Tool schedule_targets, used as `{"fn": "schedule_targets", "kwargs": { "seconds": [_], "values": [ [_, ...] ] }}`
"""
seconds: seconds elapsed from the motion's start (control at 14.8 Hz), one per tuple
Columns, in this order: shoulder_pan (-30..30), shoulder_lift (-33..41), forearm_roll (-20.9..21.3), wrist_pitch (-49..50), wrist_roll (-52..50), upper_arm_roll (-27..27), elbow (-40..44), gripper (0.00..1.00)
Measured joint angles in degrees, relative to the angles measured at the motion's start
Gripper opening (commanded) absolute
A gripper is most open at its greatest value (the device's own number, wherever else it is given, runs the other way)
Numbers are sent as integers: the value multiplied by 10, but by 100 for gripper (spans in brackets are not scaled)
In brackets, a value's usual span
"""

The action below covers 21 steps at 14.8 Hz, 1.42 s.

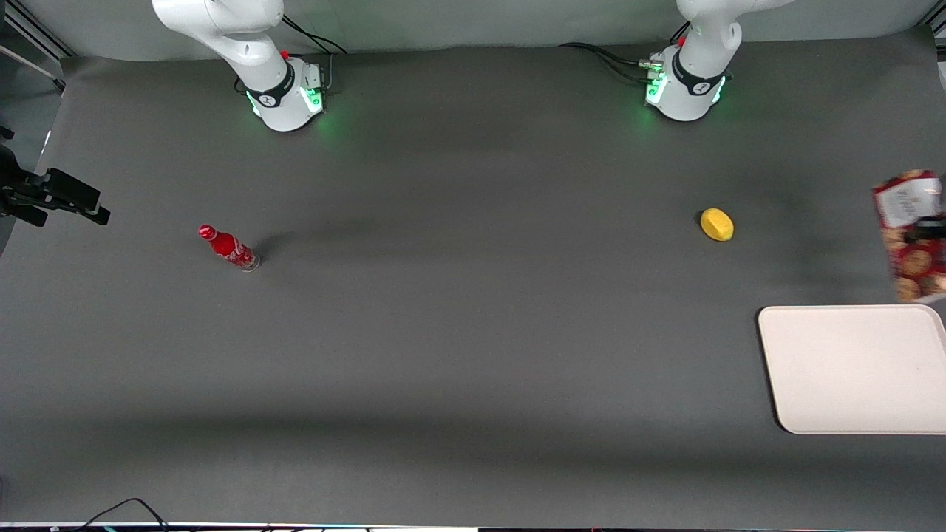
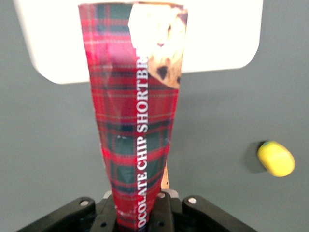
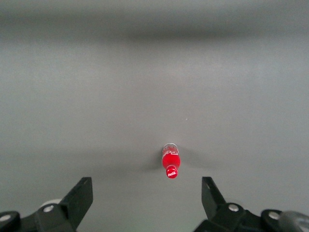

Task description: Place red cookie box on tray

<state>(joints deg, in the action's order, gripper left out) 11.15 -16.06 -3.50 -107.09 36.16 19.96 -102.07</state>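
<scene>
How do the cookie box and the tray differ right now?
The cookie box is red tartan with cookie pictures; the tray is plain cream-white. The box is tall and narrow; the tray is broad, flat and far bigger. The box is clamped in the hand, off the table; the tray lies flat on it with nothing on it. Both sit at the working arm's end.

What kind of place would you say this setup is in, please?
Probably a robotics lab bench: a bare dark grey table with scattered test props. The black two-finger gripper holds the tall red tartan cookie box above the table near the cream-white rectangular tray.
</scene>
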Motion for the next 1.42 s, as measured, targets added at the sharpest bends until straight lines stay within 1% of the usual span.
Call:
{"fn": "schedule_targets", "kwargs": {
  "seconds": [0.14, 0.2, 0.27, 0.41, 0.54, 0.68, 0.74, 0.81, 0.95, 1.15, 1.22, 1.42],
  "values": [
    [-5, -21, 0, 52, -15, -2, 110, 0],
    [-6, -44, 0, 63, -21, -4, 157, 0],
    [-7, -77, -1, 64, -24, -6, 201, 0],
    [-7, -169, 0, 60, -24, -7, 297, 0],
    [-3, -271, 0, 20, -25, -4, 376, 0],
    [7, -353, 0, -46, -25, 2, 410, 0],
    [16, -386, -1, -74, -23, 4, 419, 33],
    [26, -413, -1, -96, -21, 5, 426, 98],
    [43, -445, -5, -119, -18, 5, 436, 100],
    [49, -449, -21, -107, -13, 6, 453, 100],
    [47, -447, -22, -81, -13, 6, 465, 100],
    [27, -420, -22, 43, -14, 9, 510, 100]
  ]
}}
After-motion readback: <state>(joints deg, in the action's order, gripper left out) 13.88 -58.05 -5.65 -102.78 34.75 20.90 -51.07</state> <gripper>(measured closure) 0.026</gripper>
